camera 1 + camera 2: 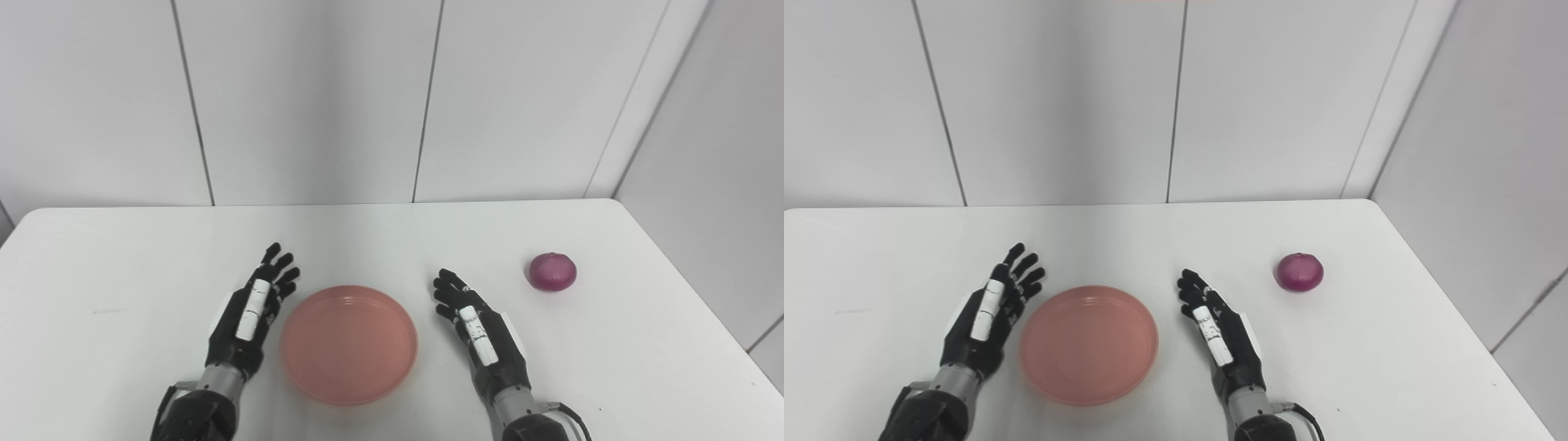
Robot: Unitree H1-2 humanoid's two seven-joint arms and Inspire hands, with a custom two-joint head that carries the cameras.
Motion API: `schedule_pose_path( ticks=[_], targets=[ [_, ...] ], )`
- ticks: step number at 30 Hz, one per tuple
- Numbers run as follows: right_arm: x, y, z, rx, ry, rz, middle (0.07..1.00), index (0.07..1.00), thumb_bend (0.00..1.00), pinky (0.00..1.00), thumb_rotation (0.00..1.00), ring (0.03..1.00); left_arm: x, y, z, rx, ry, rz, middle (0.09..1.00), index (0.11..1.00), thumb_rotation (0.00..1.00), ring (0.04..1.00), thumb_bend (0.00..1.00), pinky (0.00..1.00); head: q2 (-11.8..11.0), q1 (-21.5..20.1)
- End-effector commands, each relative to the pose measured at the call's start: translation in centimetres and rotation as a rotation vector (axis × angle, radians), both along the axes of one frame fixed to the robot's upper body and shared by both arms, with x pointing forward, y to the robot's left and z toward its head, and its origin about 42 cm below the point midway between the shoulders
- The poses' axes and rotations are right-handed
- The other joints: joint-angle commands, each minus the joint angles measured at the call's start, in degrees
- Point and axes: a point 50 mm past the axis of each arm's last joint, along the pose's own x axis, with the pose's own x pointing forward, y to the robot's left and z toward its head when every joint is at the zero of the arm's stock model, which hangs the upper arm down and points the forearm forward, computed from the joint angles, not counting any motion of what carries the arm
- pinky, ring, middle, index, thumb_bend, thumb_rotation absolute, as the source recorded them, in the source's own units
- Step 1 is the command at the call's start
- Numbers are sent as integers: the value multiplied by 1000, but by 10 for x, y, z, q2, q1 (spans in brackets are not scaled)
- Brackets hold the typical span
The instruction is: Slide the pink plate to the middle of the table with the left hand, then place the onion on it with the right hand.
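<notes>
Sitting toward the near edge of the white worktop, about midway between its left and right edges, is the round, shallow pink plastic plate. It lies flat and holds nothing. Just beside its left rim is the black left hand, with fingers stretched out and spread, pointing toward the far edge and holding nothing; a white strip runs along its back. Whether the hand touches the plate's rim cannot be told, though the two look very close. Off the plate's right rim, with a narrow band of bare tabletop between them, is the black right hand, likewise open, its fingers extended and slightly apart, angled toward the far-left, gripping nothing.

Farther right, well apart from the plate and beyond the right hand, the round purple-red onion rests on the worktop, nearer the right edge than the middle, and a little farther back than the plate. It stands alone, touched by neither hand.

Behind the far edge rise pale grey wall panels with dark vertical seams.
</notes>
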Motion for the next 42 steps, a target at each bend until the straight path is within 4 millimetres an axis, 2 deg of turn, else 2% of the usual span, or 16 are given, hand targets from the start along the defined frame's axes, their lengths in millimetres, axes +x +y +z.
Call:
schedule_pose_path(
  ticks=[1, 4, 6, 9, 11, 14, 16, 23, 29, 33, 37, 42],
  targets=[
    [6, -7, 20, -73, -78, 7, 843, 860, 903, 824, 789, 858, -13, 14, -34, 18, 142, 25, 951, 963, 845, 924, 825, 947, -2, -5],
    [10, -14, 31, -129, -98, -4, 819, 849, 956, 742, 752, 819, -11, 16, -35, 10, 145, 27, 945, 959, 832, 921, 854, 932, -5, -8],
    [15, -22, 44, -209, -123, -2, 815, 856, 947, 698, 723, 796, -10, 17, -34, 3, 146, 30, 944, 955, 826, 922, 861, 914, -7, -9],
    [24, -37, 68, -310, -149, 2, 814, 865, 952, 707, 672, 785, -10, 17, -33, -2, 145, 34, 943, 951, 834, 926, 831, 908, -11, -14],
    [31, -48, 85, -376, -165, 15, 815, 865, 973, 761, 561, 793, -10, 18, -35, -1, 147, 35, 940, 945, 839, 925, 811, 908, -11, -14],
    [42, -63, 110, -491, -186, 31, 811, 864, 997, 666, 446, 776, -10, 19, -38, 3, 149, 37, 935, 934, 842, 917, 804, 907, -13, -15],
    [48, -73, 127, -604, -196, 40, 805, 858, 1000, 621, 415, 761, -10, 19, -40, 8, 150, 37, 927, 925, 838, 906, 820, 900, -15, -17],
    [66, -91, 176, -931, -201, 95, 776, 819, 1000, 637, 393, 739, -9, 21, -42, 16, 147, 35, 917, 923, 834, 893, 843, 881, -16, -19],
    [80, -98, 215, -1169, -231, 151, 773, 790, 1000, 653, 330, 737, -8, 21, -44, 8, 152, 38, 926, 929, 818, 901, 878, 898, -17, -20],
    [88, -98, 235, -1340, -214, 175, 777, 778, 1000, 627, 356, 735, -8, 21, -44, 14, 147, 30, 927, 931, 825, 903, 869, 904, -17, -20],
    [96, -98, 247, -1442, -160, 190, 806, 781, 1000, 629, 384, 772, -8, 20, -45, 15, 147, 28, 928, 935, 831, 904, 850, 909, -17, -20],
    [113, -105, 258, -1541, -59, 190, 792, 775, 1000, 615, 291, 740, -8, 21, -45, 20, 147, 26, 928, 933, 835, 899, 856, 893, -16, -19]
  ],
)
